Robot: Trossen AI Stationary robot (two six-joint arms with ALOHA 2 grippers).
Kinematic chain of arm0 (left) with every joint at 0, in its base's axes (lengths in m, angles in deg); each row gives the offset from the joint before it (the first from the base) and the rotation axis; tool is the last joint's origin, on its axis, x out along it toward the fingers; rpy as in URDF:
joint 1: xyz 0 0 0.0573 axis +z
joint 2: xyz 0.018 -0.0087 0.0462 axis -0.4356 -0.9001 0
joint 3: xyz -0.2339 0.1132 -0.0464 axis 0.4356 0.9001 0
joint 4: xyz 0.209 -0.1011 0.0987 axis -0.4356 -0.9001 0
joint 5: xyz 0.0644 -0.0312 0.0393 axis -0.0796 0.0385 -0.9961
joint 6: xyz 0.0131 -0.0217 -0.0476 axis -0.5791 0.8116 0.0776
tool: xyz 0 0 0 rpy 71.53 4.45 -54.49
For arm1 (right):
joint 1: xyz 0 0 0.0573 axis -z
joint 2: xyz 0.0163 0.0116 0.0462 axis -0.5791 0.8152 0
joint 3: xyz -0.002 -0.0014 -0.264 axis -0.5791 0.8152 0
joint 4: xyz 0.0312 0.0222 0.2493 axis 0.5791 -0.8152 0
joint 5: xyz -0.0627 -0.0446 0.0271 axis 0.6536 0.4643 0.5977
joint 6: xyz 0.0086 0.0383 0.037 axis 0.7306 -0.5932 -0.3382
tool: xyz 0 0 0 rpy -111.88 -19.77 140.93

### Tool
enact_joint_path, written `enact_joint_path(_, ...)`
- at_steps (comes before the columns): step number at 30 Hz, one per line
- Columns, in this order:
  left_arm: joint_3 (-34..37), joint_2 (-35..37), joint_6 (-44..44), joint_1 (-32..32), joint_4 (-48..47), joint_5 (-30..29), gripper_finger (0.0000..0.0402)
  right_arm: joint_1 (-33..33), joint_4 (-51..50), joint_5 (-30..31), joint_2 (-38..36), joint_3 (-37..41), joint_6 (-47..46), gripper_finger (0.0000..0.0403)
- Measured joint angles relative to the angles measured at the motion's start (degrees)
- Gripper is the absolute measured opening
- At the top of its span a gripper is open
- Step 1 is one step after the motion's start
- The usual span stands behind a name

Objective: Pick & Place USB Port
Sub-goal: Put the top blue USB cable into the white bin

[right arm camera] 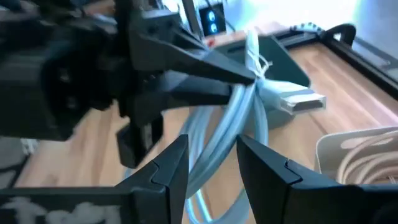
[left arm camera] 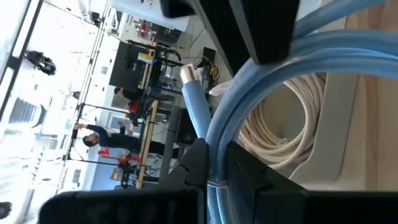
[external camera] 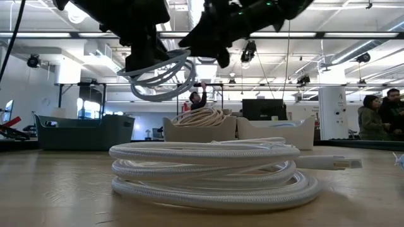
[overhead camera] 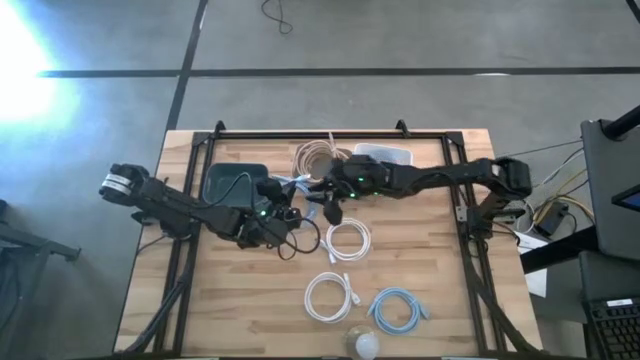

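A light-blue USB cable coil (right arm camera: 214,134) with a silver plug (right arm camera: 300,99) hangs above the table's middle, and my left gripper (left arm camera: 214,158) is shut on it. My right gripper (right arm camera: 211,162) has come in from the table's right and is open, one finger on each side of the coil's strands just below the left gripper. I cannot tell whether they touch the strands. In the high view the two grippers (overhead camera: 283,203) (overhead camera: 322,200) meet beside a dark bin (overhead camera: 232,185). In the low view the coil (external camera: 161,79) hangs clear of the wood. My left gripper pinches the coil's bundled strands (right arm camera: 249,84) between its two fingers, right at the white tie near the plug end. The fingers (right arm camera: 205,62) come about level from the table's left and lie across the strands. The coil hangs below them, lifted clear of the table.
Two white cable coils (overhead camera: 347,240) (overhead camera: 330,297) and a blue one (overhead camera: 398,310) lie on the near half of the wooden table (overhead camera: 440,280). A white tray (overhead camera: 385,155) stands at the far edge, with a beige coil (overhead camera: 318,157) to its left.
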Motion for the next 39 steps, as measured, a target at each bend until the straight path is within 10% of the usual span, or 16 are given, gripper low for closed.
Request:
enact_joint_path(12,0.0,0.0,-0.3,-1.3,0.0,-2.2,0.0030,0.1,-8.6,0.4,10.6,-12.1,4.5,0.0123)
enact_joint_path(21,0.0,0.0,3.2,-1.3,0.2,-2.3,0.0031,0.2,-9.2,0.9,10.3,-11.8,6.8,0.0017)
enact_joint_path(39,0.0,0.1,19.6,-1.4,-1.1,7.5,0.0121,0.2,-15.8,6.9,10.1,-11.7,6.9,0.0010)
